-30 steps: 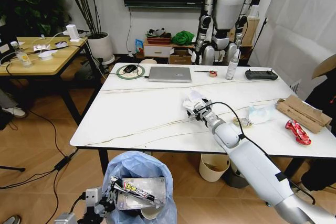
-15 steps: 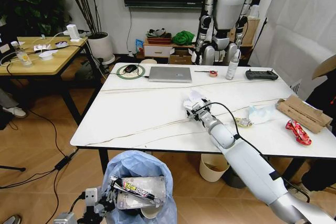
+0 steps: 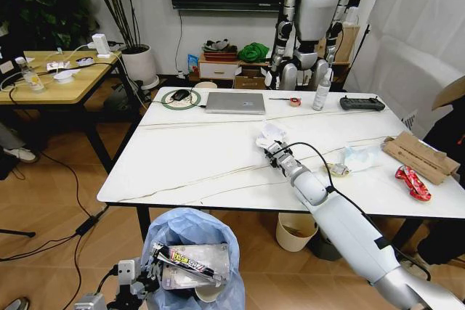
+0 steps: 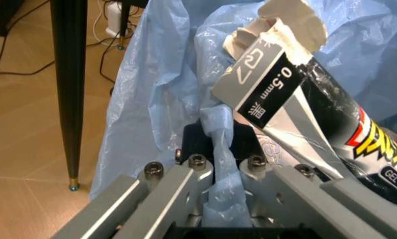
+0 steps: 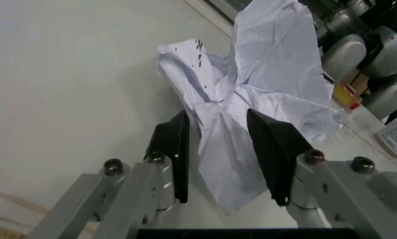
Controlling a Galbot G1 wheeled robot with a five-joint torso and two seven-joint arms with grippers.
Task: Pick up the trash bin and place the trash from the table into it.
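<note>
Your right arm reaches across the large white marble-look table (image 3: 196,157) with thin dark veins, and the right gripper (image 5: 218,149) sits around a crumpled white sheet of paper (image 5: 265,94) near the table's middle. Its two black fingers (image 5: 175,149) stand narrowly apart with the paper's lower fold between them, still closing on it but not yet pressing it. Close firmly on that thick fold before you lift, since a loose edge would likely slip free. Lift straight up so the sheet clears the tabletop.

Below the table's near edge, the small trash bin lined with crinkly pale-blue plastic bag (image 3: 190,234) hangs from the left gripper (image 4: 215,172), whose fingers pinch the bag's rim. A printed silver wrapper (image 4: 305,104) already lies inside.

More trash lies to your right: a crumpled tissue (image 3: 361,156), brown cardboard (image 3: 418,156) and a red wrapper (image 3: 412,182). A silver laptop (image 3: 235,102) and a black remote controller (image 3: 361,104) rest along the far edge.
</note>
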